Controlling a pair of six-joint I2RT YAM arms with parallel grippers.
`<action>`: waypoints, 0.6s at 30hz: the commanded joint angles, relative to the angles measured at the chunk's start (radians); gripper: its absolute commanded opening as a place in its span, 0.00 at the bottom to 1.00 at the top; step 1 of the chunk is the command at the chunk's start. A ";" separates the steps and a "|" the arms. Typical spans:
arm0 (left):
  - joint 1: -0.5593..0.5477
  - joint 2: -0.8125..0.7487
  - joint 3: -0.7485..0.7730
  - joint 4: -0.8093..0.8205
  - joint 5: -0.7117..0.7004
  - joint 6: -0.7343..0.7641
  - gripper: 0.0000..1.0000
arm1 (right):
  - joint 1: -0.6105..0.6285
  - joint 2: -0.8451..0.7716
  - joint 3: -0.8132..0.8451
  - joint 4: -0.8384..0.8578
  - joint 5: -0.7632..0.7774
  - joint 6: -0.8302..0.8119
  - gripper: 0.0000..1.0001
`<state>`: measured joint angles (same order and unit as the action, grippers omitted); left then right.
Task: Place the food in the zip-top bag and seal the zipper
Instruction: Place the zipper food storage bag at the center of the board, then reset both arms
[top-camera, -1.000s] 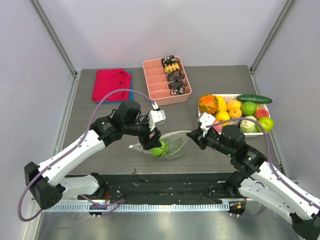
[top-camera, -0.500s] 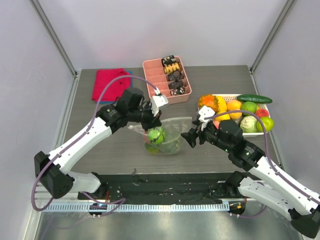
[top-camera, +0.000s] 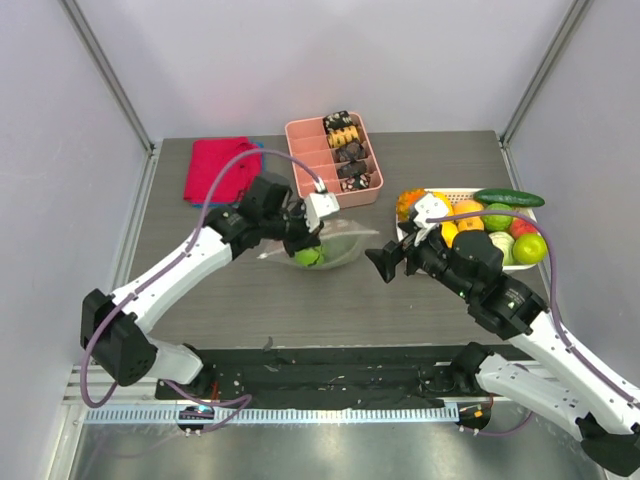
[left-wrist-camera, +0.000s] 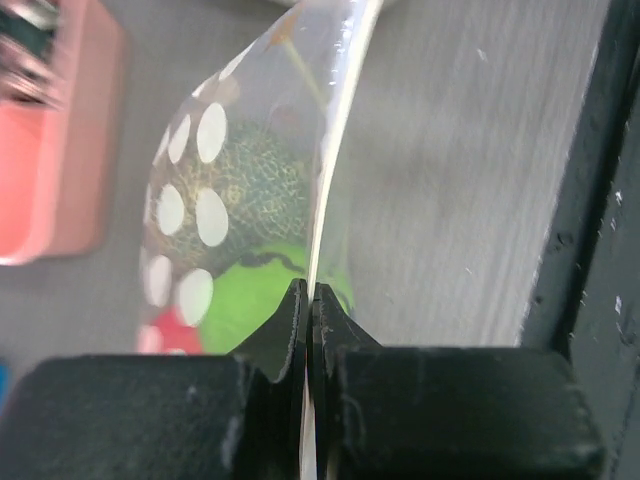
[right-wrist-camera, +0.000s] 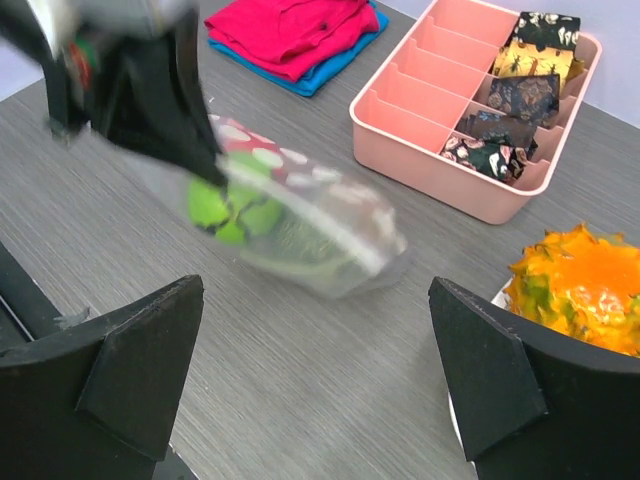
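**Bag position.** The bag (right-wrist-camera: 305, 225) lies at mid-tabletop (top-camera: 250, 300). The views do not show whether it rests on the surface or hangs just clear of it. All three pieces of food are inside: the green fruit (left-wrist-camera: 245, 300), the yellow-green fruit (left-wrist-camera: 255, 205) and the red fruit (left-wrist-camera: 170, 335).

**Long axis.** In the top view the long axis runs roughly left to right. The left gripper (left-wrist-camera: 308, 300) holds the bag partway along and the free end points toward the right gripper (right-wrist-camera: 315, 335).

**Left gripper.** The jaws are together, clamped on a thin edge of the bag right beside the green fruit. The plastic stands edge-on between them.

**Right gripper.** The jaws are spread wide and hold nothing. The gripper faces the free end of the bag, near it but apart, with the bag axis passing between the two fingers. The right arm is the nearer arm to that free end.

**Zipper.** The zipper cannot be located with certainty. The right wrist view shows a thicker clear band along the bag from the left gripper to the free end, but the view is blurred and no slider is visible.

**Next move (judgement).** If that band is the zipper, sealing depends on the right gripper advancing along the bag axis to take the free end while the left gripper anchors the bag's edge.
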<state>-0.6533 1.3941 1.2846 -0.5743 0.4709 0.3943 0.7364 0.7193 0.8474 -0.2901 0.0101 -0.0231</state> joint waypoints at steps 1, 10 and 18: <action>-0.066 -0.017 -0.177 0.045 0.015 -0.063 0.00 | -0.006 -0.035 0.019 -0.055 0.036 0.022 1.00; -0.075 -0.082 -0.223 0.062 0.021 -0.268 0.59 | -0.049 -0.064 0.002 -0.147 0.014 0.022 1.00; -0.028 -0.153 0.034 -0.198 -0.061 -0.331 1.00 | -0.112 -0.035 0.119 -0.260 -0.031 0.015 1.00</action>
<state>-0.7204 1.3094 1.1881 -0.6540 0.4515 0.1200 0.6556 0.6750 0.8673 -0.5072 0.0170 -0.0158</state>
